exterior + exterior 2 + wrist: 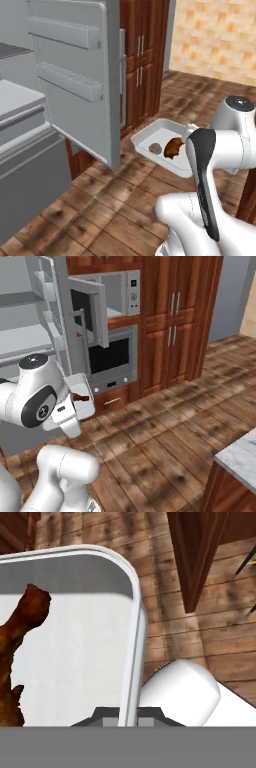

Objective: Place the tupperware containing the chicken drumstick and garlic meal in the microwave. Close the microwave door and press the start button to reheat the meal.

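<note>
The white tupperware point(150, 132) hangs level in the air above the wood floor. In it lie the grey-tan garlic point(155, 148) and the brown chicken drumstick point(173, 147). My gripper point(128, 716) is shut on the tupperware point(90, 637) at its rim, one fingertip on each side of the wall, and the drumstick point(15, 642) lies just inside. In the right base view the tupperware point(80, 383) sits low and to the left of the microwave point(120, 293). The microwave door point(95, 311) stands swung open to the left.
An open grey fridge door point(80, 75) with shelves stands close to the tupperware's left. An oven point(112, 356) sits under the microwave, with tall wooden cabinets point(175, 321) to its right. A marble-topped counter point(240, 456) is at the near right.
</note>
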Available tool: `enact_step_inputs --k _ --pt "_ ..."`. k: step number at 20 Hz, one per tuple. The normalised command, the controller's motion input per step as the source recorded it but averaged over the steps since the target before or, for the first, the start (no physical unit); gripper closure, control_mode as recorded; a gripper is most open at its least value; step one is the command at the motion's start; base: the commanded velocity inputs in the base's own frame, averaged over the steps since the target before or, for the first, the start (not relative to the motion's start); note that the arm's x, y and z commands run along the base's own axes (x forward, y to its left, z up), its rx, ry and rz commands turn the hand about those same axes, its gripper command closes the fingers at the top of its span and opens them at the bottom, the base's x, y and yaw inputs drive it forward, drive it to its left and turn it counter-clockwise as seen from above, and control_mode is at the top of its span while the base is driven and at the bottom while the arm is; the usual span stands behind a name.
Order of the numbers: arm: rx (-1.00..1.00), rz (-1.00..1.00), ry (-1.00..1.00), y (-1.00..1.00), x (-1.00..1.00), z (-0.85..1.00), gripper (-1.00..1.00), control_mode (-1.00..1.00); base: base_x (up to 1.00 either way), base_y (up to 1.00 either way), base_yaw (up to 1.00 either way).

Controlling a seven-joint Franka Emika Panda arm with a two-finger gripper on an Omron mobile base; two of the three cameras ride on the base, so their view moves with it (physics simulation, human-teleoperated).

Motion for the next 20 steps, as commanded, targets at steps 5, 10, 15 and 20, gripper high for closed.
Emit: enact_step_inputs --k 5,10,15,20 --pt "0.00 0.00 0.00 0.00 0.00 0.00 1.00 1.00 0.60 -0.15 -0.36" --pt "0.00 0.00 0.00 0.00 0.00 0.00 1.00 1.00 0.75 -0.01 -0.37" --pt "0.00 0.00 0.00 0.00 0.00 0.00 1.00 1.00 0.91 0.04 -0.31" --pt "0.00 0.00 0.00 0.00 0.00 0.00 1.00 1.00 1.00 0.20 -0.12"
